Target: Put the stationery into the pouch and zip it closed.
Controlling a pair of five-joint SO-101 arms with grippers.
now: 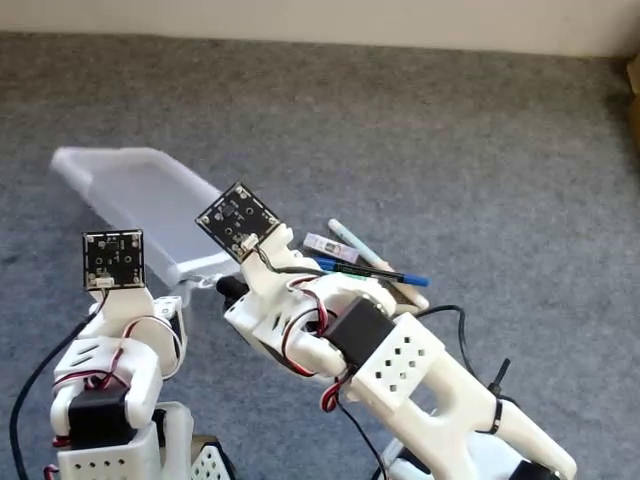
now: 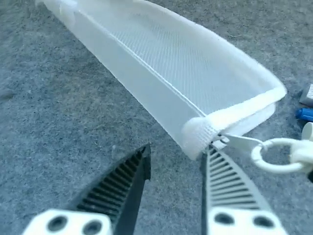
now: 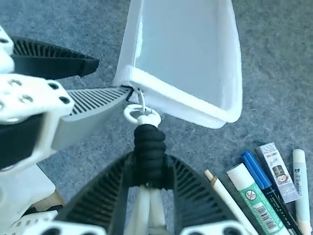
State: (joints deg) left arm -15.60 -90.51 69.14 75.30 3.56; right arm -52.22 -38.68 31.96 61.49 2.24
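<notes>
A translucent white mesh pouch lies open on the grey carpet. My left gripper stands open at the pouch's near corner, one finger right beside that corner. The zipper's white ring hangs from the same corner. A black wrapped pull is tied to the ring, and my right gripper is shut on it. The stationery lies outside the pouch: a blue pen, a green-labelled tube, a small box and a white pen.
The stationery cluster lies on the carpet just right of the right arm. A black cable loops beside that arm. A pale wall strip bounds the far side, and open carpet extends beyond the pouch.
</notes>
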